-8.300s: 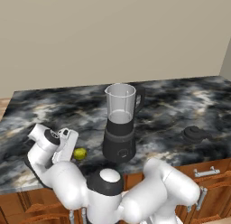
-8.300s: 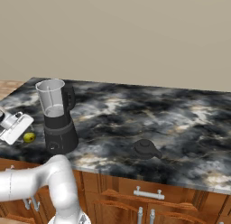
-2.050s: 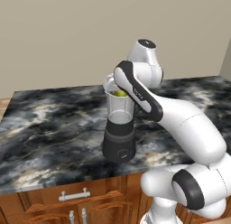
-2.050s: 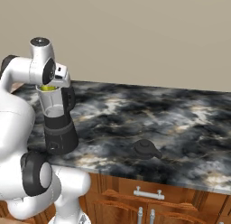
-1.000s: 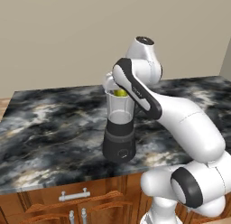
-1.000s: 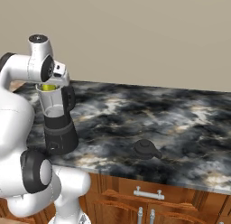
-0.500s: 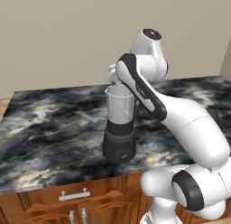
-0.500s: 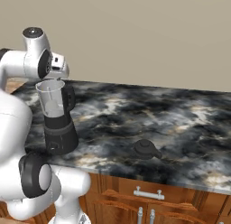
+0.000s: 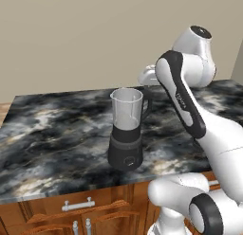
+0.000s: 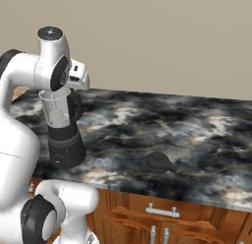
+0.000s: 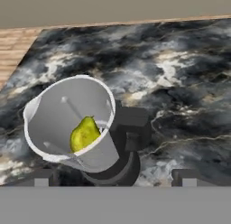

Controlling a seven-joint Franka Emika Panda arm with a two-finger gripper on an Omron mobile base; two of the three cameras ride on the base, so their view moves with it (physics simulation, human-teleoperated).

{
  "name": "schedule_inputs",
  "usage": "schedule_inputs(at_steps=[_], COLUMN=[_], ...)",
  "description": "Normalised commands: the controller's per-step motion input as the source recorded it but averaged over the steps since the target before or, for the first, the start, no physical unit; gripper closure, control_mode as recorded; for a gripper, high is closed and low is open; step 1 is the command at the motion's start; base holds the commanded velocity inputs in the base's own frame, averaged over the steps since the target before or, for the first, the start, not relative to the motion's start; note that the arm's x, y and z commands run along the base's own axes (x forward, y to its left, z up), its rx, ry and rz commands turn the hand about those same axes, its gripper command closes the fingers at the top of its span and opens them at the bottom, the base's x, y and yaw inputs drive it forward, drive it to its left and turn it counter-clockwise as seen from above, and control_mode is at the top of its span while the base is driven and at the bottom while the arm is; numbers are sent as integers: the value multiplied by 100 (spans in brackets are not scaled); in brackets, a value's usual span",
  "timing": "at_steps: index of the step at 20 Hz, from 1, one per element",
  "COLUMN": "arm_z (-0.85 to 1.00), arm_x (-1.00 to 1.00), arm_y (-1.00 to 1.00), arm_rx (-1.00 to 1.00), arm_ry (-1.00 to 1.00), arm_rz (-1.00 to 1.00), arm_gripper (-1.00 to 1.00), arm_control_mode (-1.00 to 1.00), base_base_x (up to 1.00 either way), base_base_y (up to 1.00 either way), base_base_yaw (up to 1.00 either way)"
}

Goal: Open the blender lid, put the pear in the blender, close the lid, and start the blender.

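Note:
The blender (image 9: 126,134) stands on the dark marble counter, its clear jar (image 10: 58,109) uncovered on the dark grey base (image 10: 64,148). From above, the pear (image 11: 84,133), yellow-green, lies inside the jar (image 11: 67,121) near the bottom. My gripper (image 11: 115,179) hangs above and to the right of the jar's rim, open, with its two fingertips (image 11: 43,178) far apart and nothing between them. The white hand (image 10: 77,75) sits beside the jar's top. The blender lid (image 10: 158,162), a black cap with a knob, lies on the counter to the right of the blender.
The marble counter (image 10: 197,135) runs wide to the right of the blender. Wooden drawers with metal handles (image 10: 161,211) sit below its front edge. A beige wall stands behind. A strip of wooden surface (image 11: 16,49) borders the counter's far left end.
The gripper has opened and the pear has dropped from it into the jar. The hand has risen and drawn back from the jar's rim.

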Motion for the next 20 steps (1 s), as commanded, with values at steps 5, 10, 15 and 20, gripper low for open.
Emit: schedule_inputs(at_steps=[5, 10, 15, 20], arm_z=[-75, -93, -60, -47], arm_x=[-51, -19, -2, 0], arm_y=[-100, -100, -100, -100], arm_rx=[2, 0, 6, 5], arm_ry=[-2, 0, 5, 10], arm_rz=[-9, -8, -7, -7], arm_gripper=[-100, -100, -100, -100], arm_control_mode=[-100, -100, -100, -100], base_base_x=[0, 0, 0, 0], base_base_y=[0, 0, 0, 0], base_base_yaw=[0, 0, 0, 0])
